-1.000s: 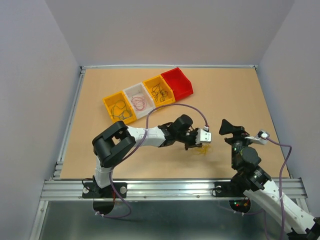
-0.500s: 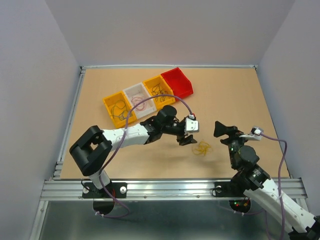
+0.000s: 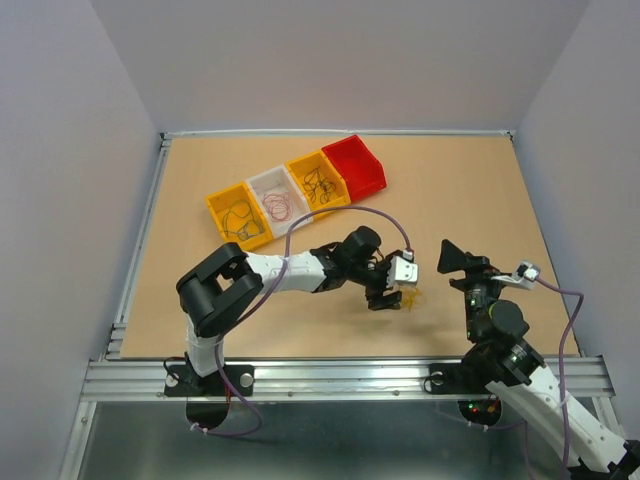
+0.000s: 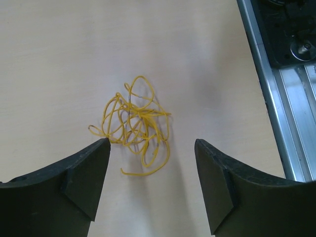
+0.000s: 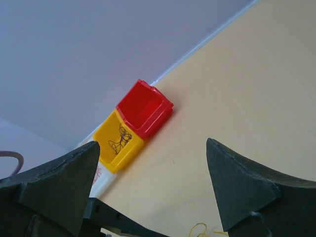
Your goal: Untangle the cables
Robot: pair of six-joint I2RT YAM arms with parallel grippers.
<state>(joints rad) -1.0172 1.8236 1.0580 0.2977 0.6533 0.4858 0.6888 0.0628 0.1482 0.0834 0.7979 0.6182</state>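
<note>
Cables (image 4: 136, 123): yellow clump, partly hidden overhead by released left pincer (image 4: 152, 148); right pincer (image 5: 152, 148) released, empty.

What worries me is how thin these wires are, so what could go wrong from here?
The yellow cables lie on the table between the jaws of the open left gripper; closing may pinch several loops and tighten the tangle, or slip off. The right gripper, open and apart, holds nothing, so the clump could lift whole.
</note>
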